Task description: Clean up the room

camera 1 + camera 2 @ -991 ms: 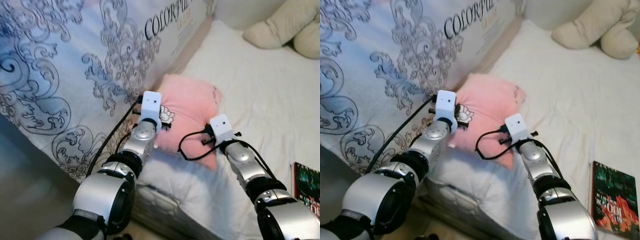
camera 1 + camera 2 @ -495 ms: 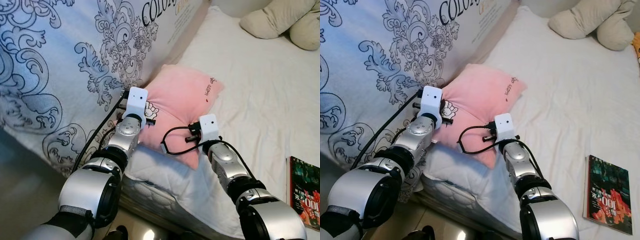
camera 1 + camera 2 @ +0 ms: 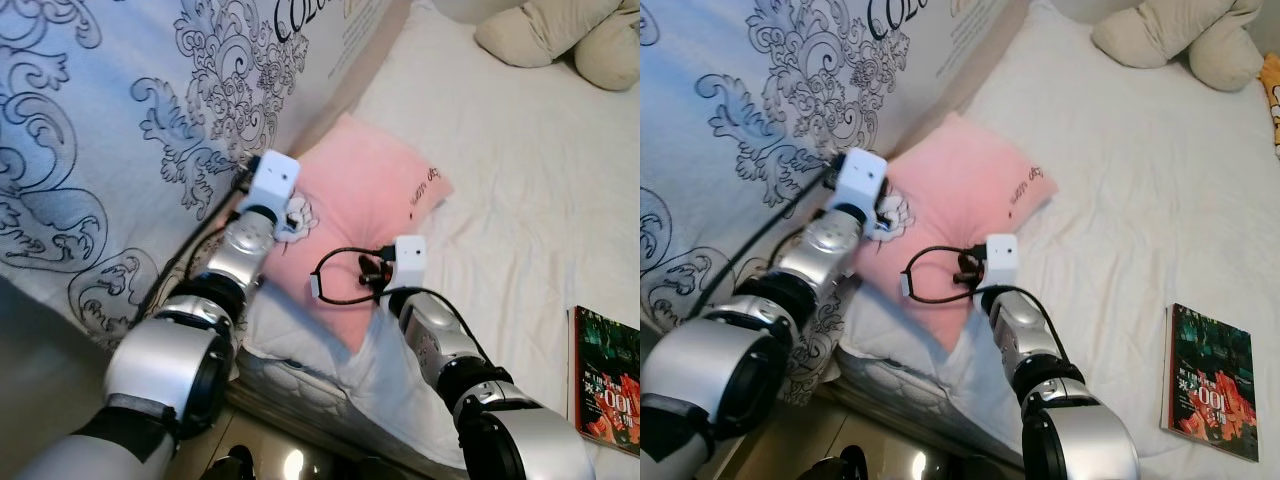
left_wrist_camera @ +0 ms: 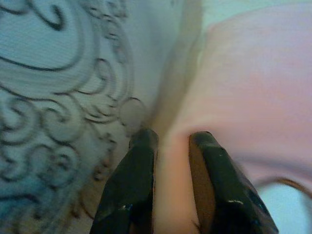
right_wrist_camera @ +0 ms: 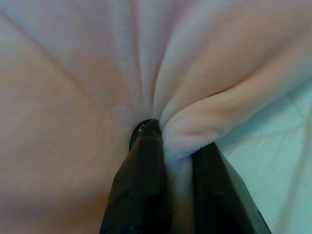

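Gripping the pink pillow with both claws: left gripper has its two black fingers narrowed onto a fold of pink fabric at the pillow's edge, right where it meets the patterned quilt; right gripper is clamped on a bunched pleat of the same pillow, fabric puckering out from between the fingers, with white sheet visible beside it. In the head views the pillow sits at the near edge of the bed, pressed against the blue-and-white scrollwork quilt on the robot's left, one corner pointing toward the middle of the mattress, small dark lettering near that corner. Left arm reaches to the pillow's left side, its white wrist block at the quilt-pillow seam; right arm comes in at the pillow's near corner, black cable looped just in front of the wrist. On the far side of the bed lies a beige plush toy, well apart from the pillow. A book with a dark green and red cover lies flat on the sheet to the robot's right, near the bed edge.
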Available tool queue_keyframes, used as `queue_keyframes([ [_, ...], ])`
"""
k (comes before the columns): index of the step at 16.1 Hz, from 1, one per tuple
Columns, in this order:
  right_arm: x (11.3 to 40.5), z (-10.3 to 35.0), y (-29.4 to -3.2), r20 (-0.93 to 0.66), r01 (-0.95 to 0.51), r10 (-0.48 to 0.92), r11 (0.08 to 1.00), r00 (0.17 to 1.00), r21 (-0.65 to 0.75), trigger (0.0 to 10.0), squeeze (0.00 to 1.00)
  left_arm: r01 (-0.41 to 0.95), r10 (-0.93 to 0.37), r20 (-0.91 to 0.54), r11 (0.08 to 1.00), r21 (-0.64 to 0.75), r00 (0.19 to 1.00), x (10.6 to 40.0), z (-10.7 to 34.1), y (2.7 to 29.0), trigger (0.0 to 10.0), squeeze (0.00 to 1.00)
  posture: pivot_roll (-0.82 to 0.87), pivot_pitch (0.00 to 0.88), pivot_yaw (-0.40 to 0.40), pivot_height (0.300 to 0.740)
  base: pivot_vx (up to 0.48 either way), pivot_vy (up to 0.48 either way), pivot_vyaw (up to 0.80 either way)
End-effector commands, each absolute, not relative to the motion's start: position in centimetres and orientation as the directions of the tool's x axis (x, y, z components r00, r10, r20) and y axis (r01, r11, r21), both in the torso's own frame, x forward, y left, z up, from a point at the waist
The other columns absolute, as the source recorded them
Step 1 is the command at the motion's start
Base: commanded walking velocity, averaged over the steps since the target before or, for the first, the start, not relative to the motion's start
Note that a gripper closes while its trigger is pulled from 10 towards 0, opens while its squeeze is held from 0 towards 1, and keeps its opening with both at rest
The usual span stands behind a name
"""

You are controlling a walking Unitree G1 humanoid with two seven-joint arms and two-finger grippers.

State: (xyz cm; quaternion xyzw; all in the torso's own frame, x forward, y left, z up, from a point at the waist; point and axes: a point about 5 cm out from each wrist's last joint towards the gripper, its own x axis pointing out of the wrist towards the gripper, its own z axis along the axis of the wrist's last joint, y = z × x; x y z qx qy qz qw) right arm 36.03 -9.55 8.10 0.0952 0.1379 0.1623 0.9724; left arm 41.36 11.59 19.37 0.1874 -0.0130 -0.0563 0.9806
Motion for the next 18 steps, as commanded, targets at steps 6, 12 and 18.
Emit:
queue_keyframes([
  [6, 35.3, 7.3, -10.8, -0.247, -0.389, 0.369, 0.92, 0.896, -0.04, 10.0, 1.0, 0.158, -0.155, -0.038, 0.983, 0.094, 0.987, 40.5, 17.1, 10.0, 10.0, 1.0, -0.02, 0.179, -0.094, 0.74, 0.0, 0.0, 0.0],
  [12, 36.3, 10.3, -12.5, -0.066, -0.303, 0.299, 0.883, 0.952, -0.358, 10.0, 1.0, 0.285, -0.292, 0.098, 0.955, 0.081, 0.951, 39.3, 16.9, 9.2, 10.0, 1.0, 0.07, 0.053, -0.056, 0.74, 0.0, 0.0, 0.0],
  [18, 33.9, 6.5, -13.0, -0.148, -0.264, 0.245, 0.957, 0.958, -0.122, 10.0, 1.0, 0.316, -0.332, 0.079, 0.933, 0.171, 0.94, 37.5, 14.6, 10.8, 10.0, 1.0, 0.09, 0.0, -0.025, 0.74, 0.0, 0.0, 0.0],
])
